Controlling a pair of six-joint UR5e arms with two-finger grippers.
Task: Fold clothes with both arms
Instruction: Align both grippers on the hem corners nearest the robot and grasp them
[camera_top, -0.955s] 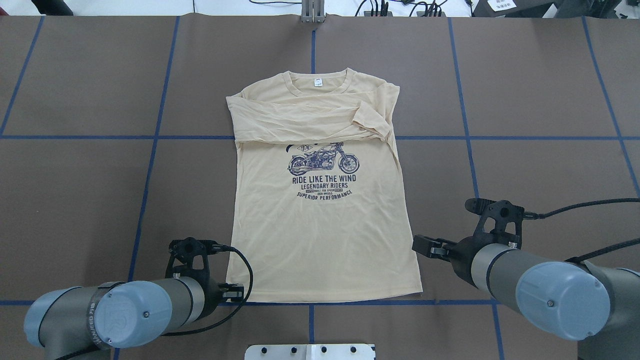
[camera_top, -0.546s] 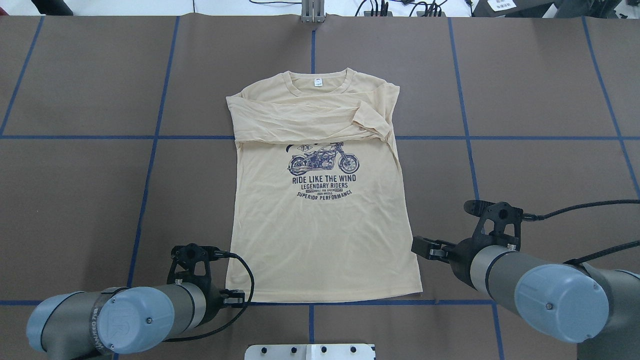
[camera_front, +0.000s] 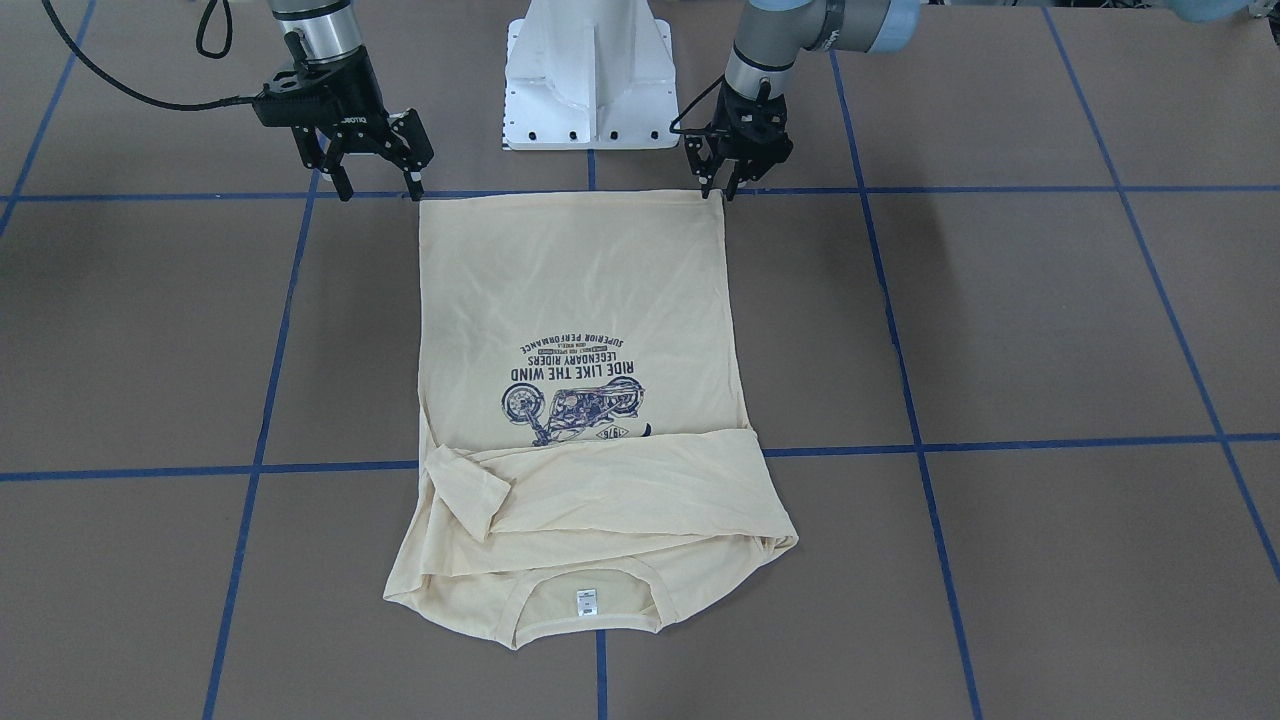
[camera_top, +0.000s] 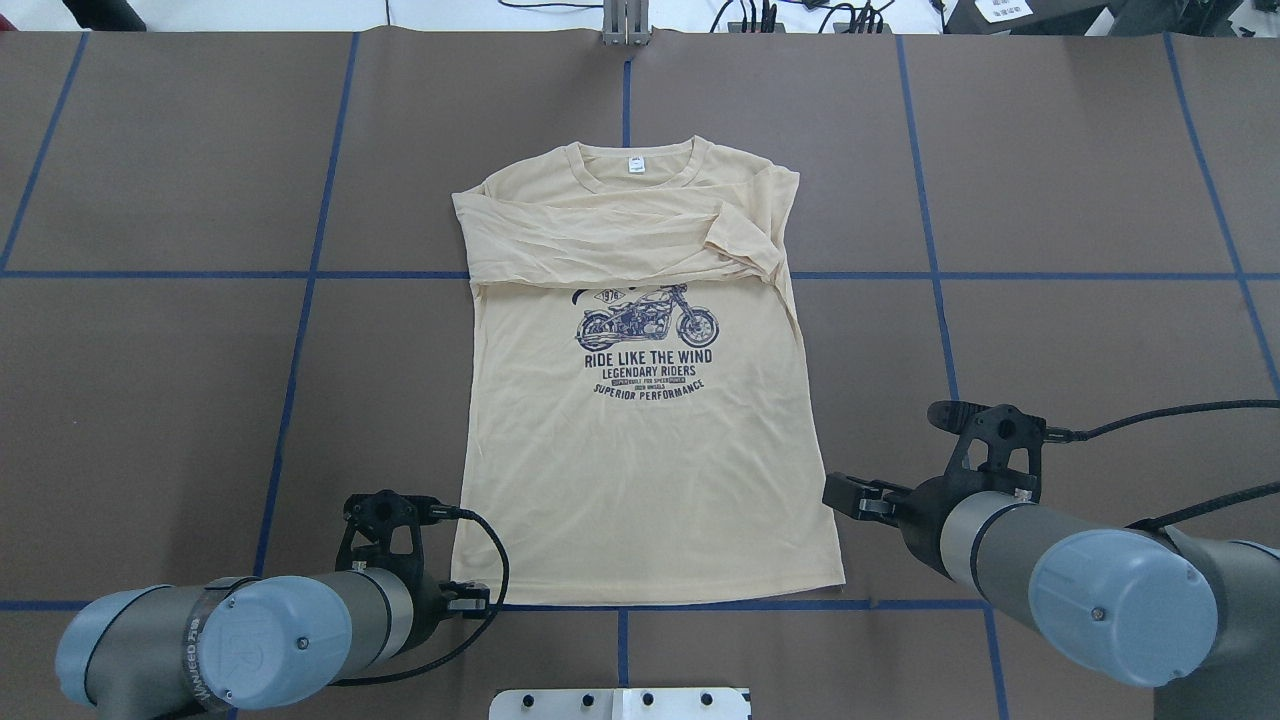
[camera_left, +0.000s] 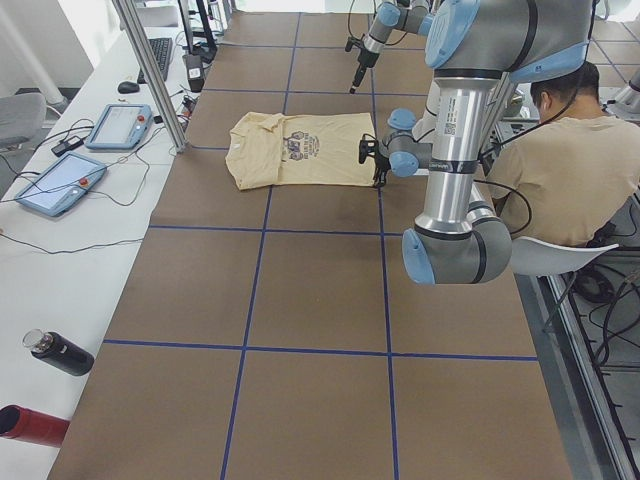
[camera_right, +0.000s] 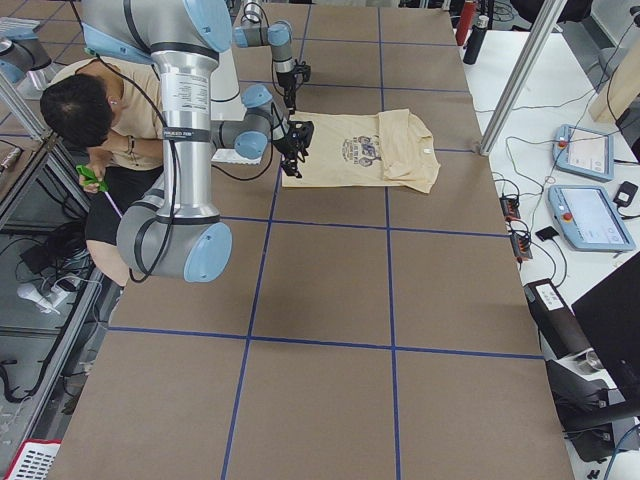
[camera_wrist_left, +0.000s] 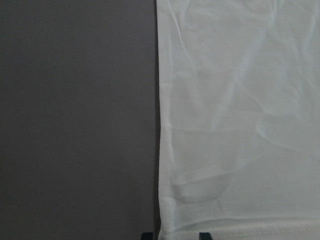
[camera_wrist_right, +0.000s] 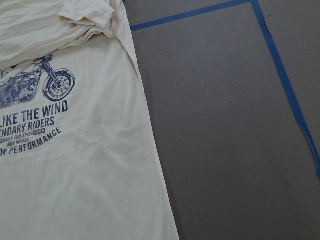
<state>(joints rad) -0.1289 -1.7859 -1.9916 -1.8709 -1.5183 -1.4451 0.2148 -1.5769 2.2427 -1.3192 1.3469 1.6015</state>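
Obs. at table: long-sleeved T-shirt (camera_top: 640, 470), pale cream-yellow, lies flat and print side up on the brown table (camera_top: 180, 400), about centre, across a blue tape line (camera_top: 1050, 275). Collar (camera_top: 632, 186) w/ white neck label (camera_top: 635, 166) is on the side far from the robot. Hem is on the near side, running just along a second tape line. Both sleeves (camera_top: 600, 235) are folded across the chest, one cuff bunched toward the robot's right. They cover the top of the navy motorcycle print (camera_top: 648, 322); "RIDE LIKE THE WIND" is legible below it. Body fabric is lightly creased.

Left arm (camera_top: 250, 640): left gripper (camera_front: 721, 188) is down at the hem corner on the robot's left. Jaws are parted. Wrist cam shows two fingertips (camera_wrist_left: 202, 235), one either side of the shirt's side edge at that corner, not clamped on cloth. Whether a tip touches fabric: cannot tell.

Right arm (camera_top: 1080, 580): right gripper (camera_front: 378, 188) is by the opposite hem corner, just outside the shirt's side edge. Jaws are spread wide, nothing between them. Its wrist cam looks down on the shirt's edge and bare table.

Other: white pedestal base (camera_front: 588, 80) btwn the arms. Person (camera_left: 570, 170) seated behind the robot, seen in the side views. Two tablet-type pendants (camera_left: 60, 185), a black bottle (camera_left: 58, 353) and a red bottle (camera_left: 30, 425) lie on the white bench (camera_left: 40, 280) beyond the table's far edge.
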